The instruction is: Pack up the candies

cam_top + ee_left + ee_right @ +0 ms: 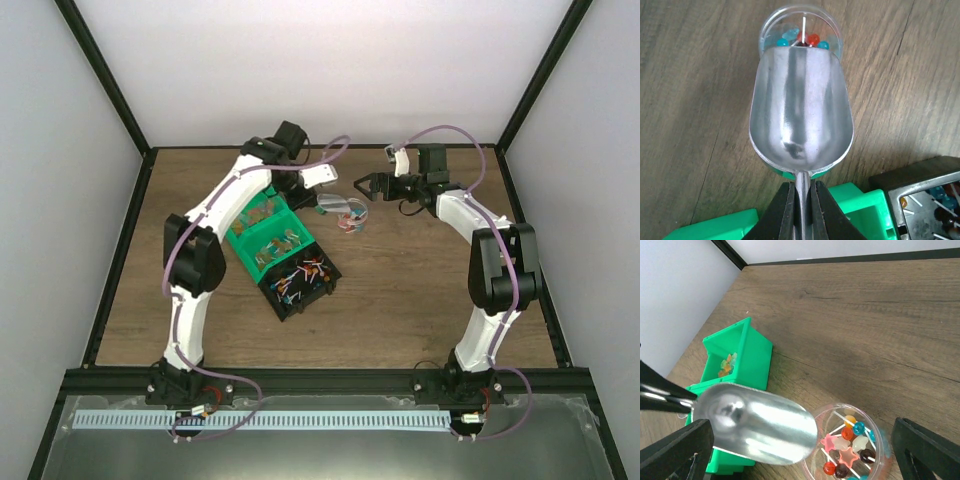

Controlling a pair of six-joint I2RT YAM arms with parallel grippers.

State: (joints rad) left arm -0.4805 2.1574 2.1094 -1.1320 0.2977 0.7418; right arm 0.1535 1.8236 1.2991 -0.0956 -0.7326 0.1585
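Observation:
My left gripper (800, 210) is shut on the thin handle of a metal scoop (800, 110). The scoop's bowl looks empty, and its mouth tips over the rim of a clear round cup (852, 447). Inside the cup lie several candies (847, 435): small lollipops and stars in red, blue, white and orange. More candies (300, 275) fill a black bin (322, 290). My right gripper (802, 442) is wide open. Its fingers (677, 450) are held above the table near the cup and scoop without touching them. From above, the cup (349, 216) sits between both grippers.
Green bins (262, 236) with duller orange pieces stand left of the cup, against the black bin. In the right wrist view a green bin (742, 357) lies beyond the scoop. Bare wooden table (420, 290) stretches to the right and front. White walls enclose the table.

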